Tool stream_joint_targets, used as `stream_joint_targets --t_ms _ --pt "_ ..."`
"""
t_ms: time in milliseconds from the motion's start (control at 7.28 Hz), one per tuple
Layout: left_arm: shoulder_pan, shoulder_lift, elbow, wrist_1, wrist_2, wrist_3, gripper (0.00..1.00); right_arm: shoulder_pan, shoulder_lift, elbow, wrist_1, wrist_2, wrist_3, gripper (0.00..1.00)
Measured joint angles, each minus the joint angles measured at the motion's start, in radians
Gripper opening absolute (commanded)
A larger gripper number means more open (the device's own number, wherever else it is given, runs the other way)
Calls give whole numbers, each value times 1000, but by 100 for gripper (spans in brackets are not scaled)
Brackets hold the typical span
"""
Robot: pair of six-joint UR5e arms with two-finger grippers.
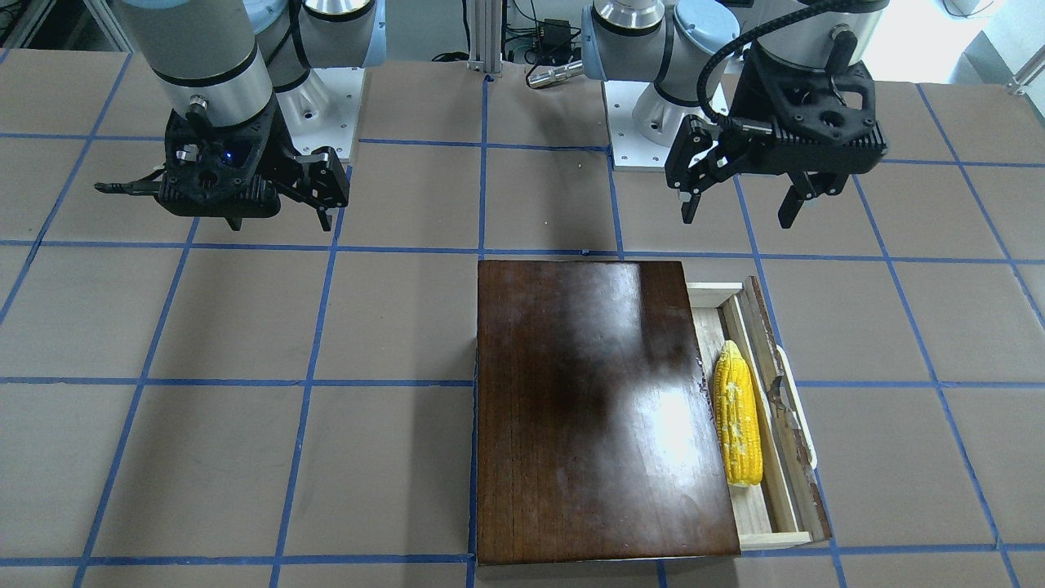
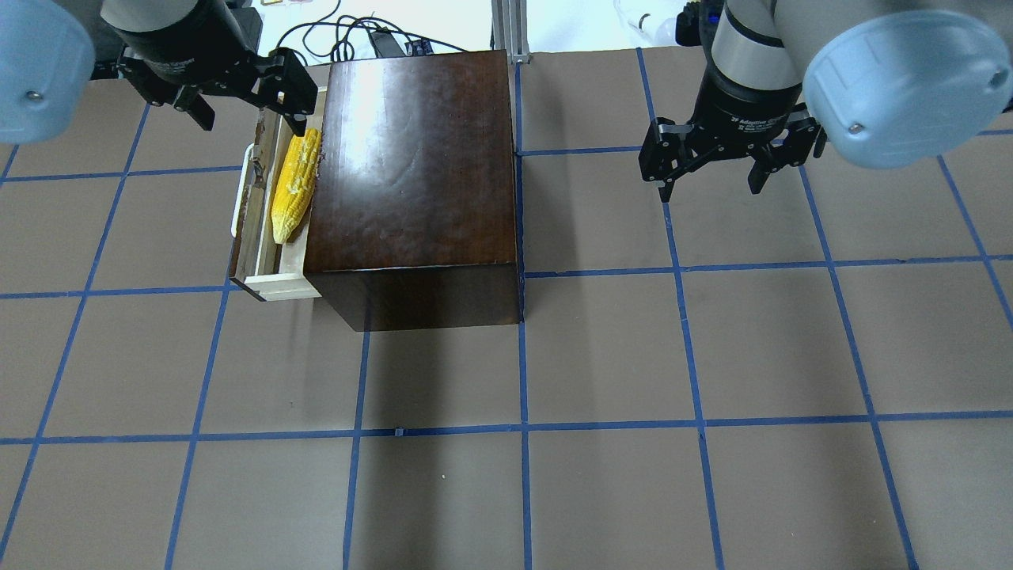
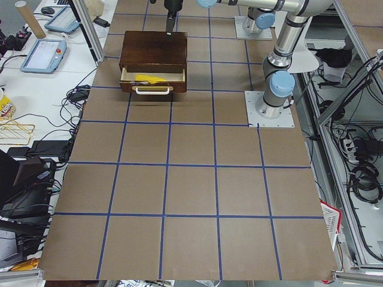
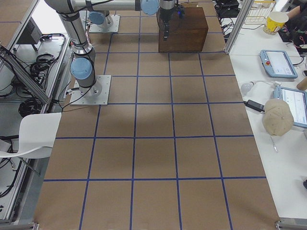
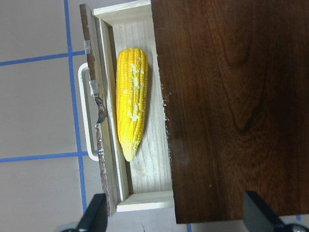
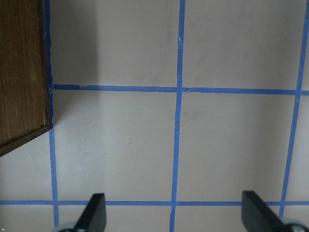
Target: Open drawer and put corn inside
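Presently, in the overhead view, the left gripper (image 2: 252, 123) hangs above the far end of the drawer (image 2: 277, 283), jaws wide apart and holding nothing. The drawer stands pulled out from the wooden box (image 2: 415, 158), white loop handle (image 2: 237, 194) outward. The corn (image 2: 294, 186) lies lengthwise inside the tray, just beside the box. The right gripper (image 2: 710, 186) hovers over the table (image 2: 601, 356), well apart from the box, spread and empty.
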Motion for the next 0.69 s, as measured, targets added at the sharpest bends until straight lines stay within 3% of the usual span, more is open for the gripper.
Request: stream_joint_targets --t_ms 687 --pt "48 -21 -4 -16 -11 -3 100 0 0 0 0 0 0 100"
